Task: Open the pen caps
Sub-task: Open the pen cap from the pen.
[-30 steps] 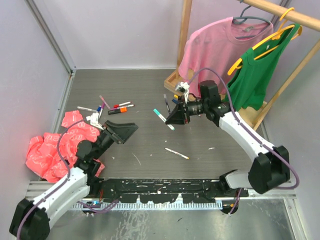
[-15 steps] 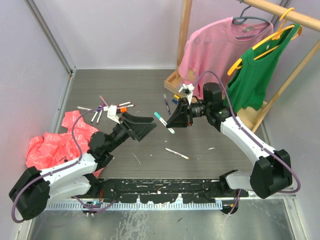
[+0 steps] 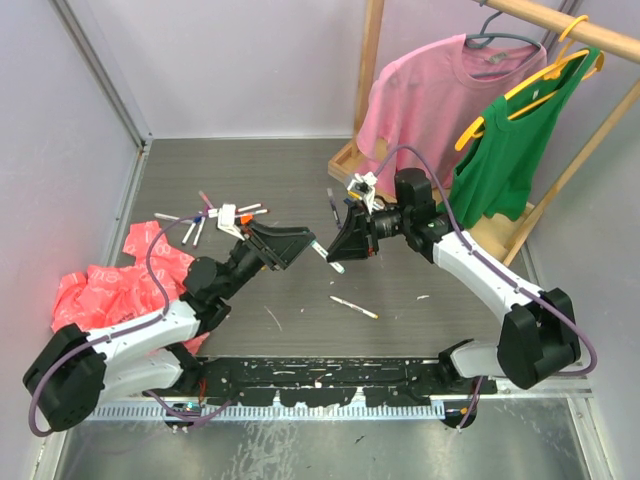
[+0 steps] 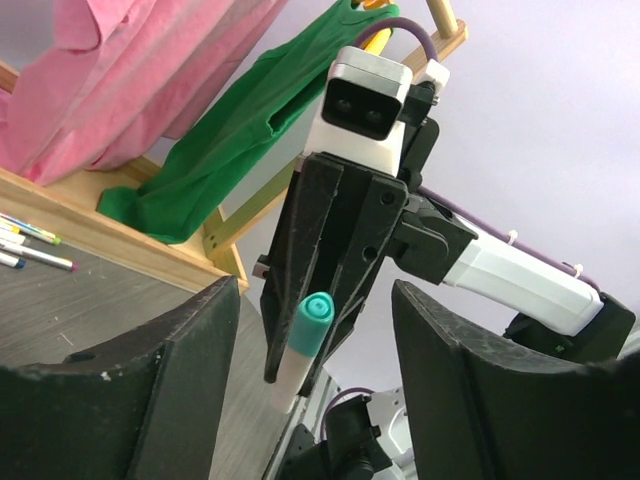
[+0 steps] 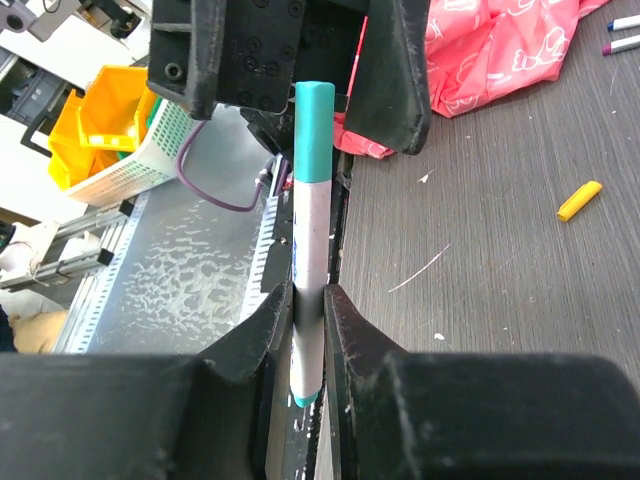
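My right gripper (image 3: 342, 243) is shut on the white barrel of a pen (image 5: 311, 250) and holds it above the table. The pen's teal cap (image 5: 314, 125) points at my left gripper (image 3: 302, 240). My left gripper is open, and the teal cap (image 4: 317, 320) sits at the mouth of its jaws with a gap to each finger. In the right wrist view the right gripper (image 5: 308, 300) clamps the barrel low, and the left gripper's fingers (image 5: 398, 70) stand on either side behind the cap. More pens (image 3: 215, 215) lie at the back left.
A red plastic bag (image 3: 100, 300) lies at the left. A wooden clothes rack (image 3: 372, 60) with a pink shirt (image 3: 430, 90) and a green shirt (image 3: 510, 140) stands at the back right. One pen (image 3: 355, 307) lies mid-table. A yellow cap (image 5: 580, 200) lies loose.
My left arm has swung right and forward, bringing its open gripper up to the teal cap. My right gripper has shifted slightly left, still holding the pen.
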Available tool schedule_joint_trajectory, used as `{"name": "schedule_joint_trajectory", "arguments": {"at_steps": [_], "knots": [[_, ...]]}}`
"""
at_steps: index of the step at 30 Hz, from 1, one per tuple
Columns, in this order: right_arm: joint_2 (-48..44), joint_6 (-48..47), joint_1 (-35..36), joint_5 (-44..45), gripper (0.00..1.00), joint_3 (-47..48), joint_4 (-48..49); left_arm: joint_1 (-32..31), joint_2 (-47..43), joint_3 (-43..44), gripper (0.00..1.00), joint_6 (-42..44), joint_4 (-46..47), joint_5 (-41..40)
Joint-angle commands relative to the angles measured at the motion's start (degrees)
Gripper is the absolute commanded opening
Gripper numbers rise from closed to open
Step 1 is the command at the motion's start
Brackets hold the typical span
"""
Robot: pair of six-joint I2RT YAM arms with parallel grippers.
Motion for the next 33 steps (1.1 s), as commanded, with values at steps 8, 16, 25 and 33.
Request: {"name": "schedule_joint_trajectory", "arguments": {"at_steps": [8,16,25,33], "knots": [[0.27,-2.88,0.48,0.28,0.01,1.29,-1.21,-0.99,2.25,2.55,0.44,-0.34,2.87,0.06],[0.40,-2.97,0.56,0.16,0.01,1.29,-1.27,-0.97,3.86,2.82,0.08,-0.64,2.87,0.15],[0.13,-1.60,1.30,2.97,0.54,-0.38,0.11,-1.97,4.09,2.24,0.00,5.38,2.60,-1.10],[0.73,-1.81,3.00,4.84,0.54,-0.17,-0.68,-3.13,5.80,2.55,0.00,8.90,2.64,-2.93]]}}
